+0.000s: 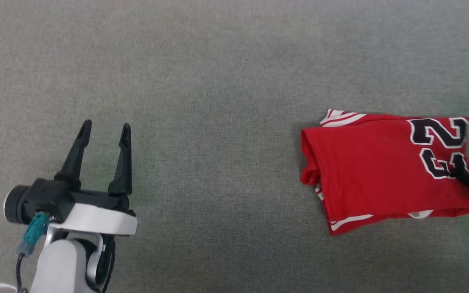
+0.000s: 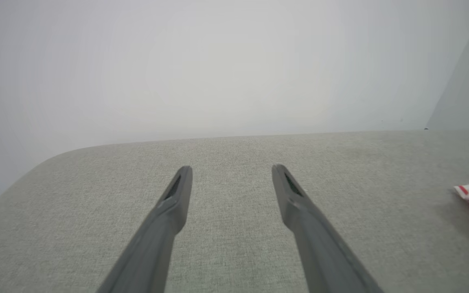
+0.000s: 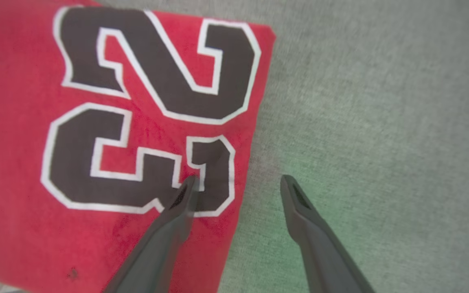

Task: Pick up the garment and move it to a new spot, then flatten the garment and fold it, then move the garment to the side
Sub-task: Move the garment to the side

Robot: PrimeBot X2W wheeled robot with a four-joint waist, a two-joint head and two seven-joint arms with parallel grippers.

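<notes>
One folded garment [image 1: 373, 175] lies beneath the right gripper [image 3: 237, 181], its two fingers [image 3: 165, 236] apart, one touching the number; the left gripper [image 1: 106, 124], well apart, gapes empty.

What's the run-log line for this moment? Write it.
garment: folded, on grey surface, robot's right | left gripper: jaws open, apart from garment | right gripper: jaws open, straddling garment's numbered edge

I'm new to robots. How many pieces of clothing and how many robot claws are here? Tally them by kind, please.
Clothing: 1, the garment
Grippers: 2, the left gripper and the right gripper
Total: 3
</notes>
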